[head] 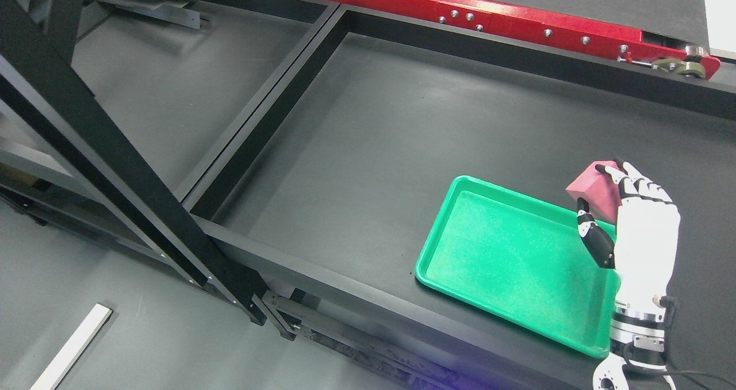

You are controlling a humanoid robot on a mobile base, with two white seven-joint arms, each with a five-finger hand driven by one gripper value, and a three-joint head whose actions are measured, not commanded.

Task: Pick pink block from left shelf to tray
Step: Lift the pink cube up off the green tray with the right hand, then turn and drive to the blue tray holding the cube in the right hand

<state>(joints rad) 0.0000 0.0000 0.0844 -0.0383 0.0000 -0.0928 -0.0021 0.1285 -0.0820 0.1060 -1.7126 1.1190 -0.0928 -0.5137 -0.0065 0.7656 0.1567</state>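
Note:
A pink block (592, 192) is held in my right hand (601, 197), whose white fingers and black thumb are shut on it. The arm rises from the bottom right edge. The block hangs over the far right rim of the green tray (506, 252), which lies empty on the black shelf surface (402, 148). No left hand shows in the picture.
Black frame beams (115, 165) cross the left side, with a second shelf bay (172, 91) behind them. A red rail with bolts (517, 25) runs along the back. A white strip (72, 347) lies on the floor at lower left.

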